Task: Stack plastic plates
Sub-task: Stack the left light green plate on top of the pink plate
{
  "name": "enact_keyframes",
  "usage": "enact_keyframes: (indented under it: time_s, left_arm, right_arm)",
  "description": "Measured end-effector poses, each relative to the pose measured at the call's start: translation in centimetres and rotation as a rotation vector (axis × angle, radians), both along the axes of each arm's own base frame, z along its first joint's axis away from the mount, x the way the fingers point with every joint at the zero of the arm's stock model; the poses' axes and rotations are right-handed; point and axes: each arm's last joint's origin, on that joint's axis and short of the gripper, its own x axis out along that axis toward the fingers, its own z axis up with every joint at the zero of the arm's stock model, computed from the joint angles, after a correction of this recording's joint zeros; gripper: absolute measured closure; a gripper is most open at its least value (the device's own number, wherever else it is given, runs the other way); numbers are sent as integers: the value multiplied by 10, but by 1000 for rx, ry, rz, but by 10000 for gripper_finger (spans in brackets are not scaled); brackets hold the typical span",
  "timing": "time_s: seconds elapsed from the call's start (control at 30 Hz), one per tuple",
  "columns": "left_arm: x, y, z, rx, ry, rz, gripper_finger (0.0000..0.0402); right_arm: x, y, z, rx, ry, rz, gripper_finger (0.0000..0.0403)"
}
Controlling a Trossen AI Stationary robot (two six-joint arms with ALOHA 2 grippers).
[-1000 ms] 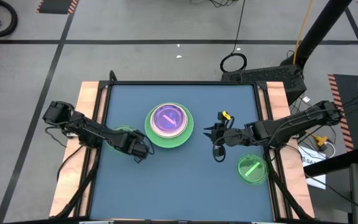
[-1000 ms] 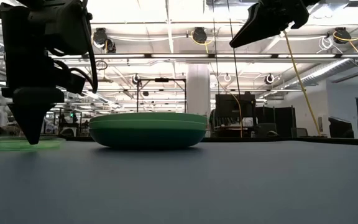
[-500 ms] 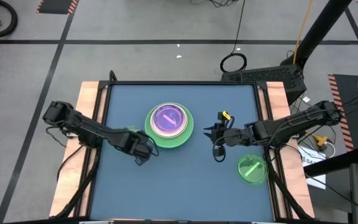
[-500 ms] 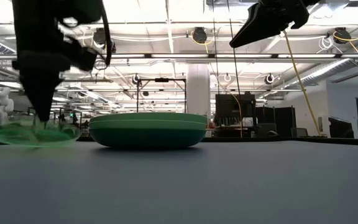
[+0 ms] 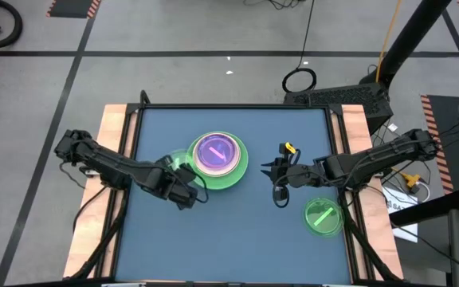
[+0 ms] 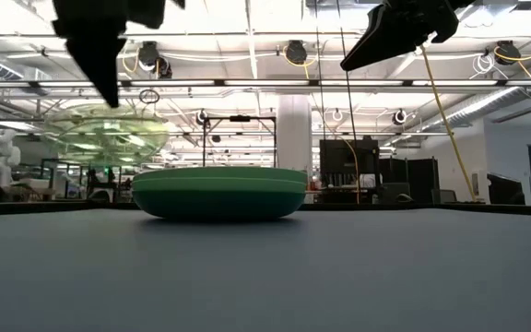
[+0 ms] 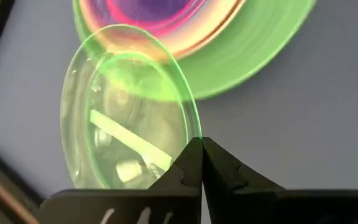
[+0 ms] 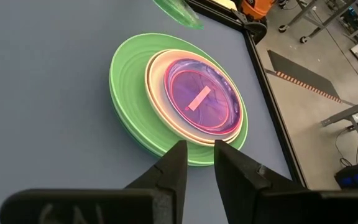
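A stack of plates sits mid-table: a large green one at the bottom, cream above it, pink and purple translucent ones on top. My left gripper is just left of the stack, shut on a small translucent green plate with a stripe, which is in the air. A second green striped plate lies flat on the table near its right edge. My right gripper hovers open, right of the stack and above the table. My left gripper pinches the green plate's rim between its two fingers, at the edge toward the front of the table. The fingers come down from above. The plate is lifted clear of the table, slightly tilted, and higher than the top of the stack.
Blue table top with wooden side rails. Bare table surface lies in front of the stack and behind it. A yellow-tagged part sits by my right arm. Cables and equipment stand beyond the table's far and right edges.
My left gripper has risen from the table and moved right toward the stack, carrying the green plate. The plate lay flat on the table left of the stack one second ago, then tipped up at one edge, and now hangs lifted clear beside the stack.
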Motion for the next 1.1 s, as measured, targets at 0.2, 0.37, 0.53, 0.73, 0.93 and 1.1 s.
enact_keyframes:
  time_s: [0.2, 0.37, 0.53, 0.73, 0.93, 1.1]
  left_arm:
    - [19, 4, 7, 73, -130, -142, 399]
    - [40, 11, 9, 137, -226, -236, 399]
    - [51, 24, 8, 172, -245, -273, 399]
    - [57, 40, 9, 199, -246, -269, 399]
    - [62, 50, 9, 222, -249, -279, 399]
    - [62, 58, 9, 227, -241, -262, 399]
  right_arm:
    - [0, 0, 0, -1, 1, 1, 330]
    - [0, 0, 0, -2, 1, 1, 330]
    - [0, 0, 0, -2, 0, 1, 330]
    - [0, 0, 0, -2, 1, 1, 330]
    - [0, 0, 0, -2, 1, 1, 330]
    - [0, 0, 0, -5, 2, 3, 330]
